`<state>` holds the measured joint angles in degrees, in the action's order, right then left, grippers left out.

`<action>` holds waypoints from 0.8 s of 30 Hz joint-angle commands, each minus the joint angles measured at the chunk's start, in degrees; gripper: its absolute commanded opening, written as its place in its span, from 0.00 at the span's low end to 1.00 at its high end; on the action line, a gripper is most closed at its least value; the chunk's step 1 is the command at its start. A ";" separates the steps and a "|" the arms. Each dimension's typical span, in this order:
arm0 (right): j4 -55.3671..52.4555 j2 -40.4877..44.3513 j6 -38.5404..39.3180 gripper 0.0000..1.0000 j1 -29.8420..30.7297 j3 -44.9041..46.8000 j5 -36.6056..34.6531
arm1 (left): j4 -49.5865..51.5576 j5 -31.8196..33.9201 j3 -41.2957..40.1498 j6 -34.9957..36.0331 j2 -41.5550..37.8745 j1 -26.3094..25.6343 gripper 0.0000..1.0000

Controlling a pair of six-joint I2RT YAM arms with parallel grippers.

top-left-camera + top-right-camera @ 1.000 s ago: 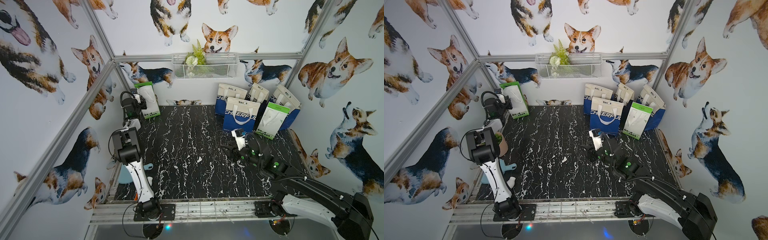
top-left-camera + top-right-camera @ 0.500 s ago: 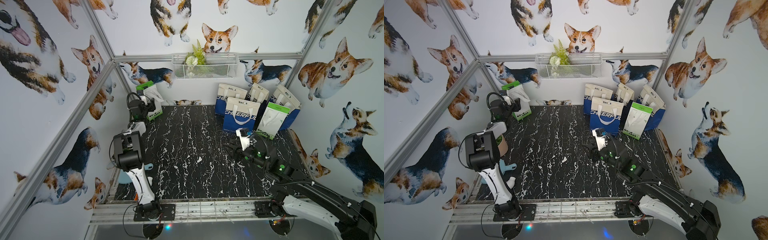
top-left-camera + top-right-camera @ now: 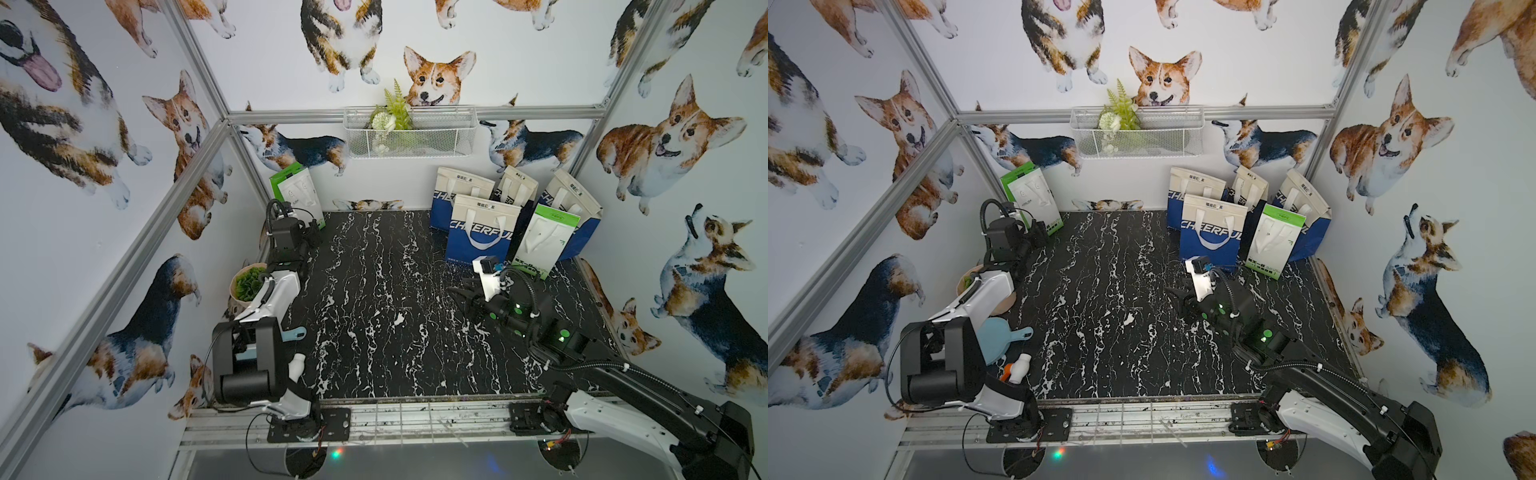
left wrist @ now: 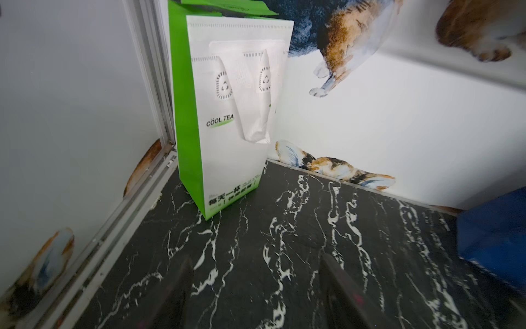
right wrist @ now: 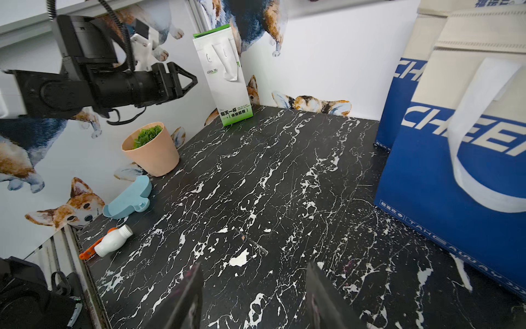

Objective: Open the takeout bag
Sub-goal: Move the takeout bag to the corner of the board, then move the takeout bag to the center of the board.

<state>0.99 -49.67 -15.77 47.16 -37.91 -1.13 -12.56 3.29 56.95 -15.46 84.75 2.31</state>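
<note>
Marble tabletop (image 4: 313, 228), upright green-white takeout bag (image 4: 227, 114)

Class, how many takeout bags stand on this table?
6: a lone green bag in the far left corner; at far right, four blue bags and a second green bag. More could hide behind.

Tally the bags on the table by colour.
Blue-and-cream bags: 4
Green-and-white bags: 2
Total: 6
</note>
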 commanded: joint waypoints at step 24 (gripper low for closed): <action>2.99 -14.12 1.65 0.79 -23.09 -5.54 -9.98 | 10.00 -3.78 -27.69 -9.19 -37.33 -44.44 0.65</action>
<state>0.36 -61.43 -13.65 27.46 -41.39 -11.70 -2.15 -2.55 29.61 -23.38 48.69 -41.76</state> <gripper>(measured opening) 0.783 0.652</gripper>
